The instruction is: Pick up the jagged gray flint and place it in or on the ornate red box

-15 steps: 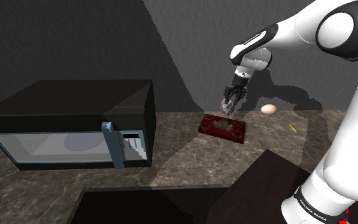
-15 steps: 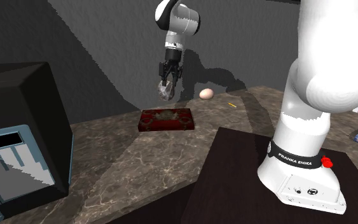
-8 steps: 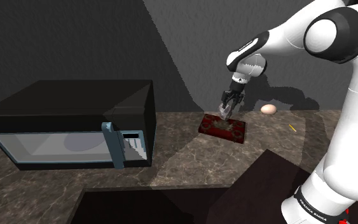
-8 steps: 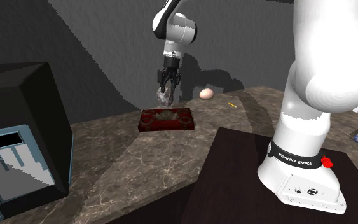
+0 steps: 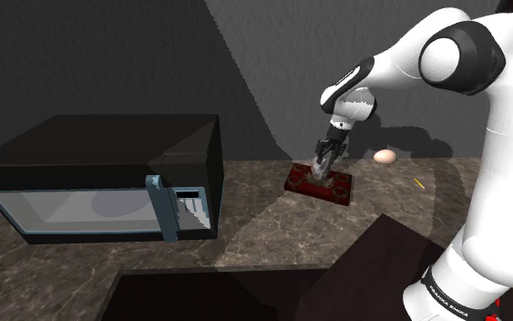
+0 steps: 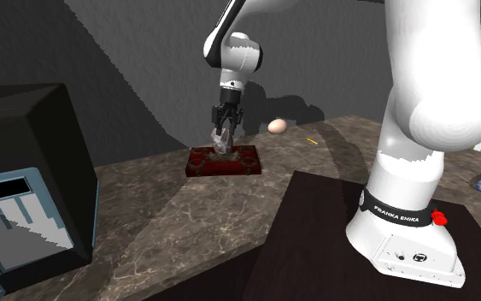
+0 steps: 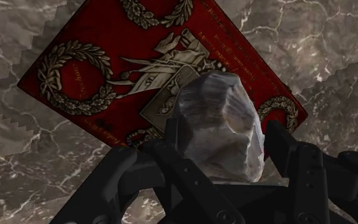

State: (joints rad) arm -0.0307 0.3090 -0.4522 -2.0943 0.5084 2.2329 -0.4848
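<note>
We're in a kitchen here: a black microwave [image 5: 108, 173] stands on the dark marbled stone bench [image 5: 272, 228], and an egg [image 5: 384, 157] lies by the bench's back edge.

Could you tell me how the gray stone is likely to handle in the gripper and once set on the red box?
The flint looks rigid and faceted, so it probably won't deform while clasped by the gripper. Its uneven faces may let it pivot in that grip. On the flat red box it would likely rock, then settle, not roll.
</note>
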